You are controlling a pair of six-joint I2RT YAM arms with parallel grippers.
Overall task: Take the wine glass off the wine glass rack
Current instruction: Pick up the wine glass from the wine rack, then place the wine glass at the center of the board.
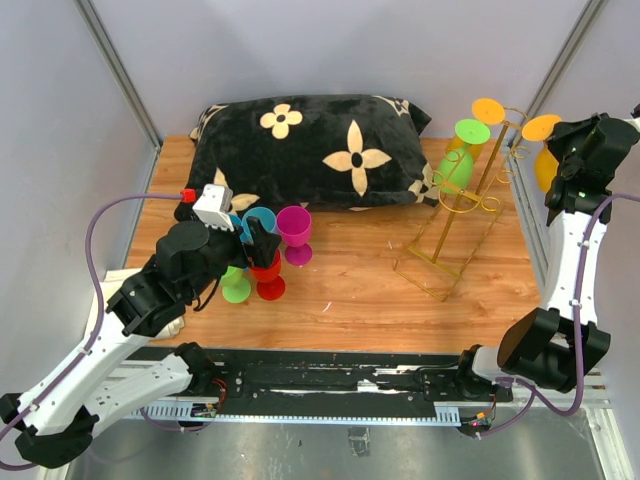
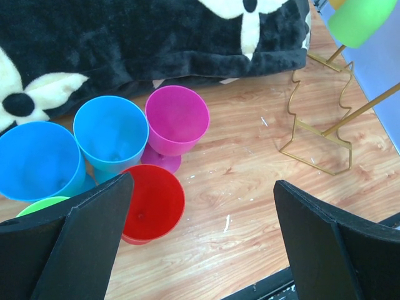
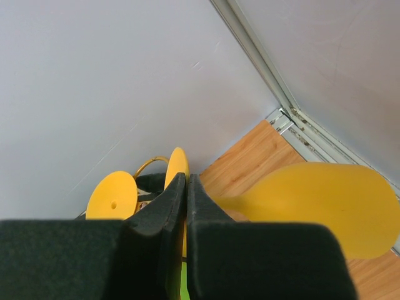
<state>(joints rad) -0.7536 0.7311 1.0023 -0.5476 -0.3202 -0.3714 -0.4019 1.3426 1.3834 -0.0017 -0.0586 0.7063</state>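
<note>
wood-grain tabletop (image 1: pixel 360 290); right claw (image 3: pixel 187 184) pinches thin stem of yellow wine glass (image 3: pixel 325 206)

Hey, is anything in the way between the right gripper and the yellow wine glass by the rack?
Nothing visible. The right gripper, shut, sits right at the stem of the yellow wine glass beside the wine glass rack; no other glass comes between them.

Gold wire rack (image 1: pixel 462 207); plastic wine glass (image 3: pixel 312 206); plush pillow (image 1: pixel 310 150).
</note>
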